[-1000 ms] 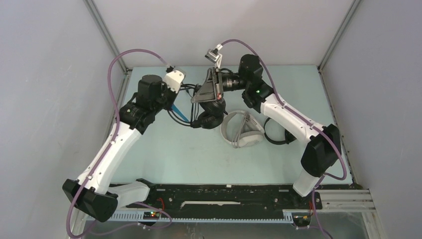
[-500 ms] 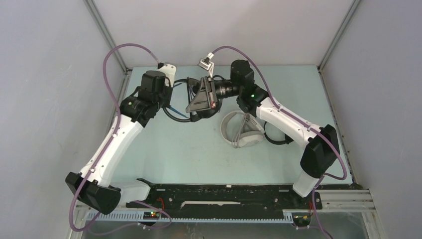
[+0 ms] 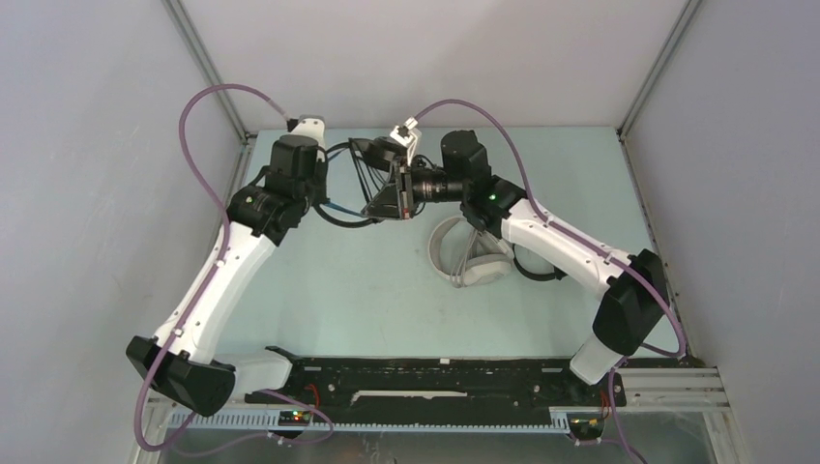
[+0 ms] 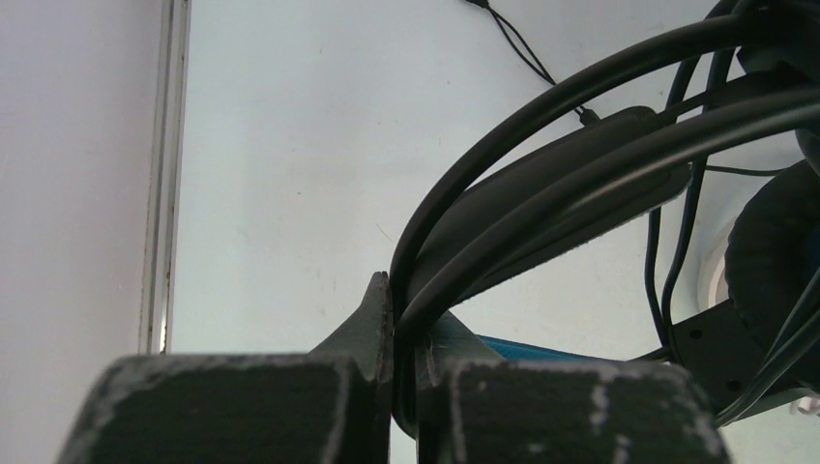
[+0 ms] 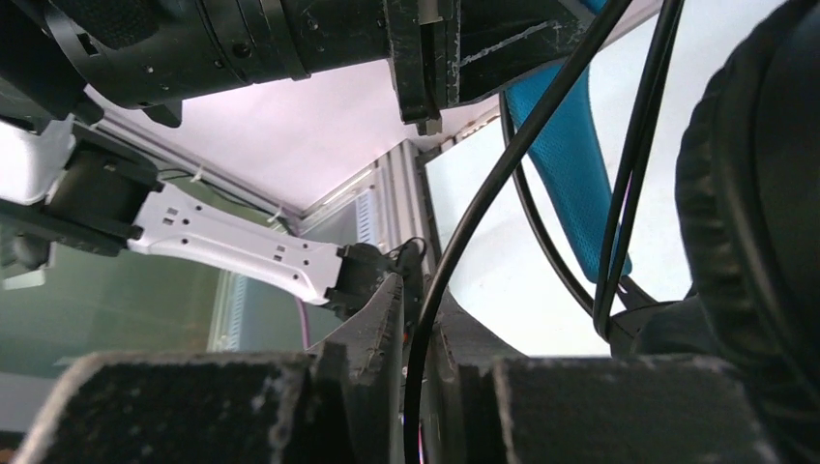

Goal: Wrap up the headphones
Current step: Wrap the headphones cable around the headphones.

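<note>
Change: over the last second both arms carried the blue headphones slightly to the left; the wrists ended a little farther apart.
Where: the blue headphones hung between the two arms, apparently clear of the surface.
Left fingers: pinched shut on the black headband, just above the blue strip.
Right fingers: drawn narrower and closed on the thin cable, which ran up through them past the ear cup.
Meaning: likely mid-wrap on this set, with the left holding the frame and the right leading the cable; strands already lay along the headband and slack was left.
Around: white headphones lay on the surface under the right arm; black headphones lay beside them, partly hidden; neither was held.
In the way: the wrists were crowded together, and loose strands crossing by the ear cup could snag.
</note>
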Available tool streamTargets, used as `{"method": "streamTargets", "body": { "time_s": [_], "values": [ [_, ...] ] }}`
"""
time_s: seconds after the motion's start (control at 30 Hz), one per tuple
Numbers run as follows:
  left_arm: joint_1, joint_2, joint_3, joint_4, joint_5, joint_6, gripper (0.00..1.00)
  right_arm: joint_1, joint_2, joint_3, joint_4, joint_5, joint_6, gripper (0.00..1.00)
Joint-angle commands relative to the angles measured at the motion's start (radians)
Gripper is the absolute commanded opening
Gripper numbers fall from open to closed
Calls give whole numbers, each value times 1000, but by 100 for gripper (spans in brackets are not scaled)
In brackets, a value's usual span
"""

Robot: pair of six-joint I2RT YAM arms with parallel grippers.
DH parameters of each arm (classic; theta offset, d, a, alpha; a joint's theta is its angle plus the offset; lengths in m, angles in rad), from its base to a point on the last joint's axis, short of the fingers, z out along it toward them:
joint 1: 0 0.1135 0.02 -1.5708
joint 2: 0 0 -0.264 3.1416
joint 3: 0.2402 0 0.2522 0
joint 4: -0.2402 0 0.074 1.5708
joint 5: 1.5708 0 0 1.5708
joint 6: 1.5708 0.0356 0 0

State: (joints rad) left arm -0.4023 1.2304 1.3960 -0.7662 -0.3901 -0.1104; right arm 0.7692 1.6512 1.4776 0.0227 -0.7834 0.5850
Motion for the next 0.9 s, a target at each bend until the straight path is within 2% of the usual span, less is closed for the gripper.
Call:
{"method": "streamTargets", "body": {
  "time_s": [0.0, 0.3, 0.63, 0.87],
  "values": [
    [29, -38, 84, 116, -30, -124, 0, 32, -50, 2, -1, 105, -100, 15],
    [79, -17, 92, 130, 32, -184, 0, 88, 6, 73, -107, 112, -176, 17],
    [112, -43, 121, 149, 76, -239, 0, 99, -3, -1, -137, 229, -290, 18],
    [128, -72, 106, 193, 50, -245, 0, 112, -5, -22, -166, 212, -385, 20]
  ]
}}
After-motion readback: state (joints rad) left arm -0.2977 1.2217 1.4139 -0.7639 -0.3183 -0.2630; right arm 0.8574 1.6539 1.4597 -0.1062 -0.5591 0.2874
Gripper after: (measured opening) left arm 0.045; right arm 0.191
